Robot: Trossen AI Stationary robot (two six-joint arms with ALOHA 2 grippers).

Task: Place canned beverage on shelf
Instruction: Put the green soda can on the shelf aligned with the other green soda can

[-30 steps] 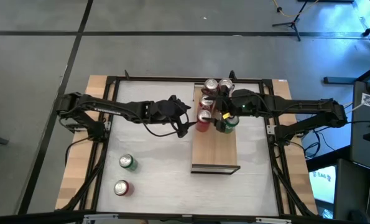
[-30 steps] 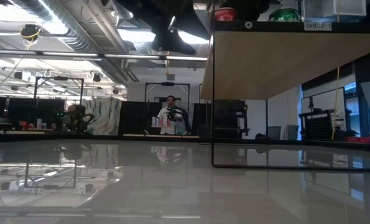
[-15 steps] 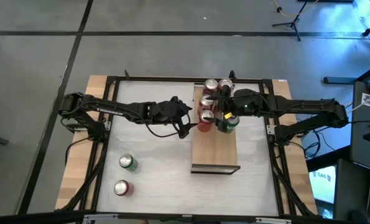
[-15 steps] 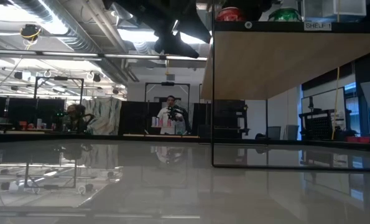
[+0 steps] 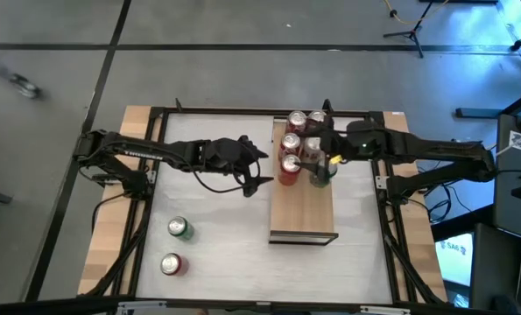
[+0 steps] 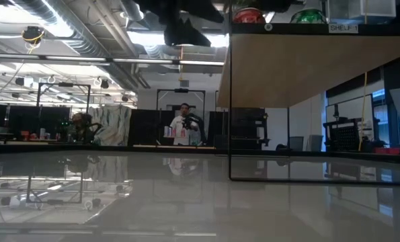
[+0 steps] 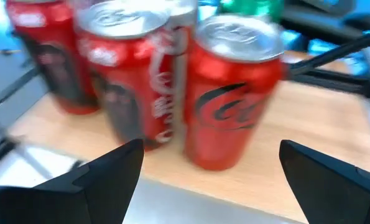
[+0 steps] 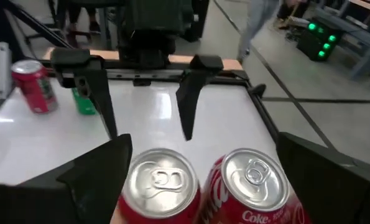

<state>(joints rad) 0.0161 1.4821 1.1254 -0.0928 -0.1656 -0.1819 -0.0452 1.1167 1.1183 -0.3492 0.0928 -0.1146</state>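
Left end effector (image 5: 258,172) spread wide beside shelf (image 5: 302,206), right end effector (image 5: 315,156) spread above cans (image 5: 291,150)

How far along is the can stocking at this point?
Done: several cans stand at the shelf back end. In hand: nothing; left gripper and right gripper are both open beside them. Left: a green can and a red can wait on the table.

Glossy metal cans (image 7: 234,93) on a matt, grainy wooden shelf (image 5: 302,213); tabletop (image 6: 186,202) seemingly glossy.
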